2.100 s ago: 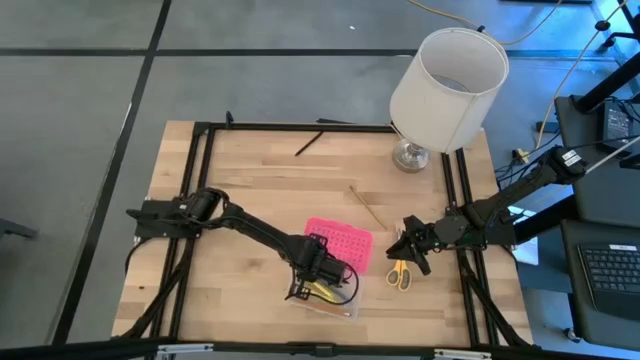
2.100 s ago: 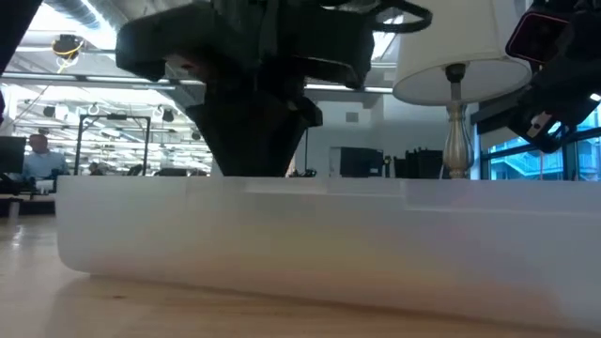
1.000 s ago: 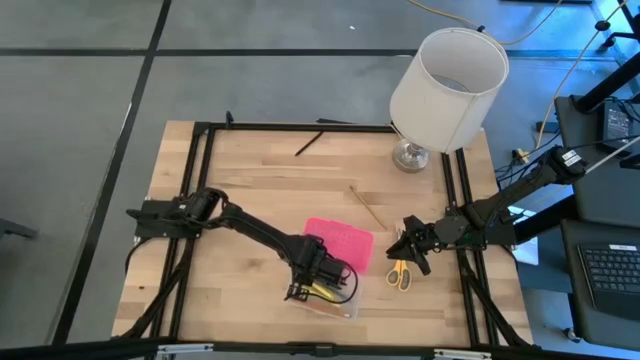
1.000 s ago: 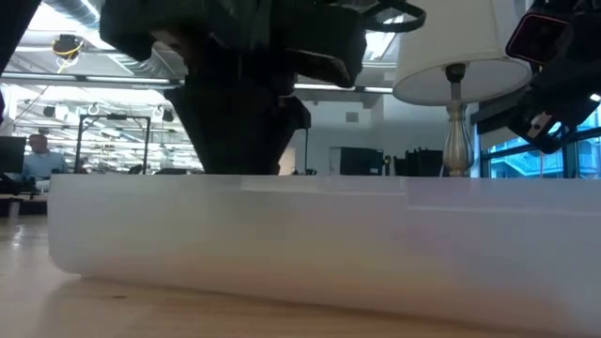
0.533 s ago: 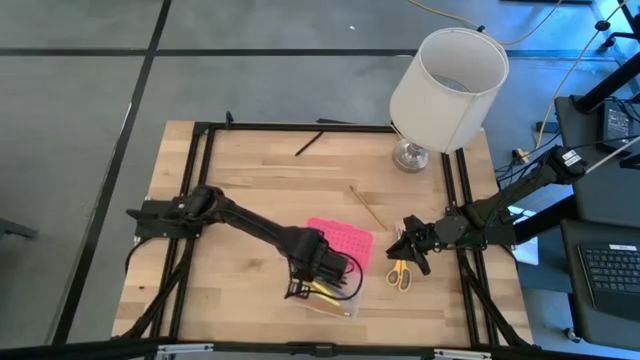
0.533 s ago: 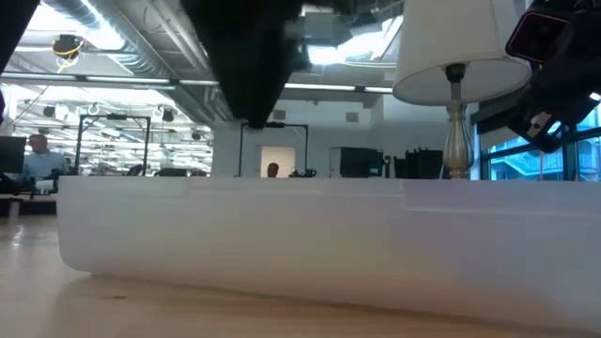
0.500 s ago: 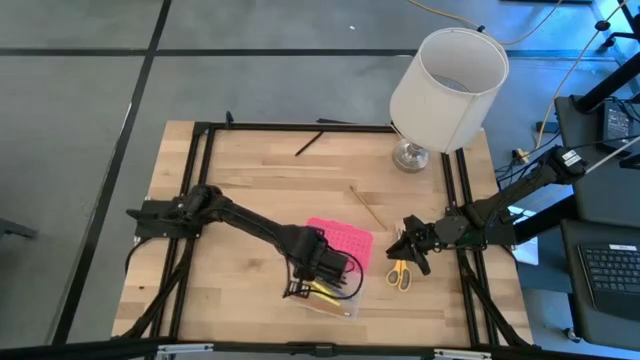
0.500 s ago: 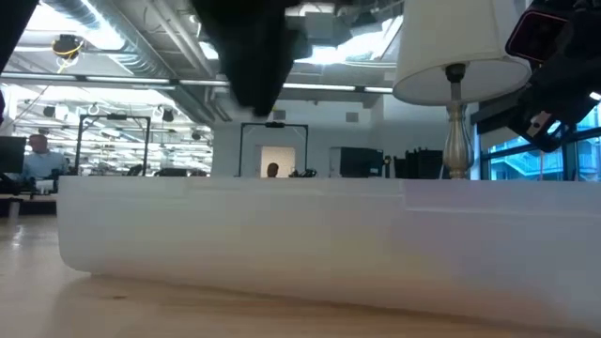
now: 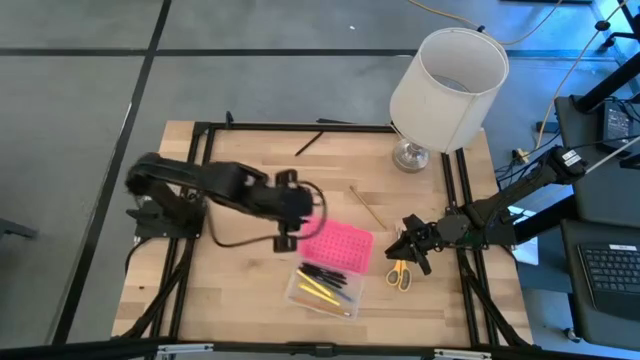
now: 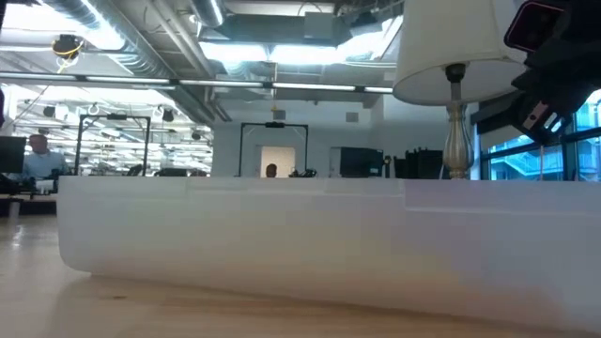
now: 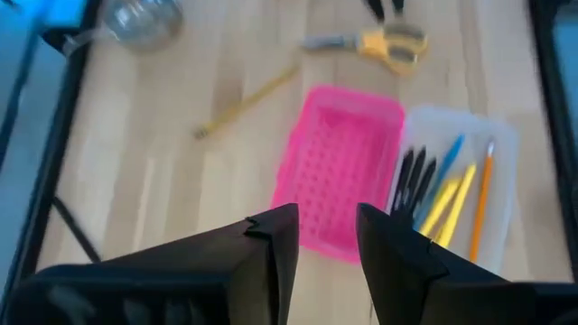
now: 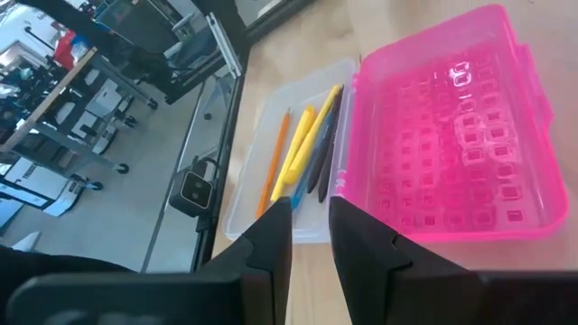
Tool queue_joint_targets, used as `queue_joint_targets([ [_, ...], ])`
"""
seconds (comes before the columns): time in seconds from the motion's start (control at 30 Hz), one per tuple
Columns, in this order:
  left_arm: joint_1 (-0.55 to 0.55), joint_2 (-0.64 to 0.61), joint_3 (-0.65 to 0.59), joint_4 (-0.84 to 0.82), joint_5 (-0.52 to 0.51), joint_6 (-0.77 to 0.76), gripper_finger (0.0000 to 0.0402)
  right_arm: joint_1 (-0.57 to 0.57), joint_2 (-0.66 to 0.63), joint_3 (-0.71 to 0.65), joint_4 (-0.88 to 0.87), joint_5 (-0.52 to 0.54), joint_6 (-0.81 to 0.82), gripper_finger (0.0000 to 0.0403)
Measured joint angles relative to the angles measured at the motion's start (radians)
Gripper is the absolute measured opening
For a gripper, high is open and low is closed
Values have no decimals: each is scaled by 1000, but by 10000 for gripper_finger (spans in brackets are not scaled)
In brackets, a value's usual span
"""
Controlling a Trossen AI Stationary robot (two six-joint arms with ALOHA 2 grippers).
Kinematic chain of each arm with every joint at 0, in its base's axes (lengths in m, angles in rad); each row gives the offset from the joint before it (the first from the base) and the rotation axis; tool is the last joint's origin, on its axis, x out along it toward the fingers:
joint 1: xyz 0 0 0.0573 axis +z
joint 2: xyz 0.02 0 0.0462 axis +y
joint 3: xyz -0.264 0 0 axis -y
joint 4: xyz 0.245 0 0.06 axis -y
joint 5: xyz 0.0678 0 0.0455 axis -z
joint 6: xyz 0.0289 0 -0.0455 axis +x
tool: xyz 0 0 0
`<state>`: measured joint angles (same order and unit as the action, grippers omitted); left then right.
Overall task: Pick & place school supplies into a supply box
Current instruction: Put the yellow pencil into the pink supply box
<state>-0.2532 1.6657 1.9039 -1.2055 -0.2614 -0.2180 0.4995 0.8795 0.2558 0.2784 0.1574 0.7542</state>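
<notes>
1. The supply box lies open on the pale wooden tabletop, toward the near edge and between the two arms. Its clear plastic base is a shallow rounded-corner tray; the bright pink lid, moulded in a dotted grid, is folded back flat beside it.
2. Inside the base lie thin pens and pencils side by side — black, yellow, blue and one orange-brown, all roughly parallel to the tray's long walls.
3. The scissors, with yellow handles, lie flat on the wood just right of the box, apart from it.
4. A thin wood-coloured pencil lies loose beyond the lid, and a black pen lies near the far edge of the tabletop.
5. The left gripper is over the middle of the tabletop, just left of the pink lid; its dark jaws stand a narrow gap apart and hold nothing.
6. The right gripper hovers high above the scissors, near the right frame rail; its jaws are narrowly parted and empty.
7. A lamp with a smooth white drum shade and a metal foot stands at the far right corner — bare wood lies open at the left.
</notes>
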Motion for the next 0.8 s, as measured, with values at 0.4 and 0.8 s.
queue_joint_targets([
  [0.4, 57, -454, -731, 584, 29, -111, 105, 0, 0, 0, 1, 54, -32, 83],
  [0.8, 60, -682, -1332, 1395, -49, -172, 108, -2, 0, 0, -12, 302, 39, 192],
])
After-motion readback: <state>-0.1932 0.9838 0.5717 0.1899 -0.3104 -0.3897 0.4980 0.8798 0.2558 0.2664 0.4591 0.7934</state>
